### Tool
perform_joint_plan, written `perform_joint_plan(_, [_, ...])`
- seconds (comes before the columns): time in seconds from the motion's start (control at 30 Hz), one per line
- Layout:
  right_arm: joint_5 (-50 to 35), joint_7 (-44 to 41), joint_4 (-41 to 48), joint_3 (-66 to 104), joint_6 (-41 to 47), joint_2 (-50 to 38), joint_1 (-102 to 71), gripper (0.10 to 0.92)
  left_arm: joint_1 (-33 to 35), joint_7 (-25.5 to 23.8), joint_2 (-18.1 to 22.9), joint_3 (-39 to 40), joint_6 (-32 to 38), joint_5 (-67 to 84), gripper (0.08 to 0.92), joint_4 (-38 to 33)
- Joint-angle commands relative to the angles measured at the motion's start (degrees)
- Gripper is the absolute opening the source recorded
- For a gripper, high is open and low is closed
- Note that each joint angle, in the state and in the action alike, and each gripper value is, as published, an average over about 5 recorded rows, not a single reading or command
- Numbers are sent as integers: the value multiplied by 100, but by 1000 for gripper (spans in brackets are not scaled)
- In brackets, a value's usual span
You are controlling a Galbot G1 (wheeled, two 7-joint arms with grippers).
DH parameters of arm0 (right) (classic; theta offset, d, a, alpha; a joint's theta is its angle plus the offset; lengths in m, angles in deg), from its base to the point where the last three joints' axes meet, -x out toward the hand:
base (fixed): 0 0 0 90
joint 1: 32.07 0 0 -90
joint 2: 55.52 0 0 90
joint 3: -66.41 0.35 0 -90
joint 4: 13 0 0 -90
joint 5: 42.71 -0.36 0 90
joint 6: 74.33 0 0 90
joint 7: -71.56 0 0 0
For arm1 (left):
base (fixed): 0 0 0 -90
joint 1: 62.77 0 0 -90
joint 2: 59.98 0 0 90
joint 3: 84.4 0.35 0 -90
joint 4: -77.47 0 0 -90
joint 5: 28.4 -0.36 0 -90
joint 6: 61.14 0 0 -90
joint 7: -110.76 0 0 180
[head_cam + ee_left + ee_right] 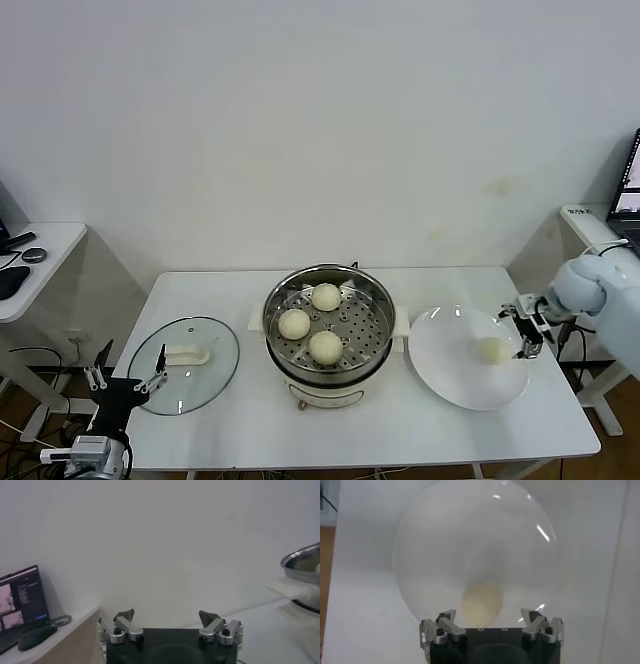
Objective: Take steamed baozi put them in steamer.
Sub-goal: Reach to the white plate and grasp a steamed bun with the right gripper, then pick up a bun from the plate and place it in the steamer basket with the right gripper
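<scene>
Your right gripper [527, 335] hangs over the right rim of the white plate [440, 375], which sits just to the right of the steamer [328, 330]. Its fingers are spread wide and hold nothing. The one baozi on the plate [492, 350] lies just to the steamer side of those fingertips, close but apart from them. In the right wrist view that bun [482, 601] sits centred ahead of the open fingers [447, 619], resting on the plate [435, 540].

Three more baozi already lie on the perforated tray inside the steamer: one at the back [325, 296], one on the left [294, 323] and one at the front [325, 346].

Your right arm reaches in from the right side of the table [250, 430], forearm angled toward the steamer with the wrist tipped down at the plate.

Your left gripper [124, 381] is parked high off the table's front-left corner, well apart from the steamer, beside the glass lid [185, 364] that lies flat to the left of the steamer. Its fingers are also spread and empty, as the left wrist view shows [170, 623].
</scene>
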Motion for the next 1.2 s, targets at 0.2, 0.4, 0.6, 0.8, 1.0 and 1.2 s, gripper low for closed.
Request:
perform_joint_plan(0.2, [602, 101, 998, 504, -127, 832, -498, 823, 59, 8, -7, -80, 3, 2, 823, -35])
perform_joint_plan(0.4, [711, 67, 1103, 499, -15, 987, -515, 820, 65, 10, -18, -119, -13, 17, 823, -72])
perform_joint_plan(0.6, [744, 84, 1102, 471, 293, 993, -508, 739, 71, 11, -23, -154, -11, 33, 823, -78])
perform_joint_plan(0.8, [684, 118, 988, 416, 451, 887, -435, 567, 79, 11, -10, -158, -1, 38, 823, -74])
perform_joint_plan(1.0, [-1, 92, 427, -6, 718, 495, -34, 431, 58, 8, -16, -150, 4, 45, 823, -62])
perform_joint_plan(1.2, [-1274, 122, -542, -1246, 1299, -149, 1308, 423, 6, 7, -33, -87, 2, 63, 823, -50])
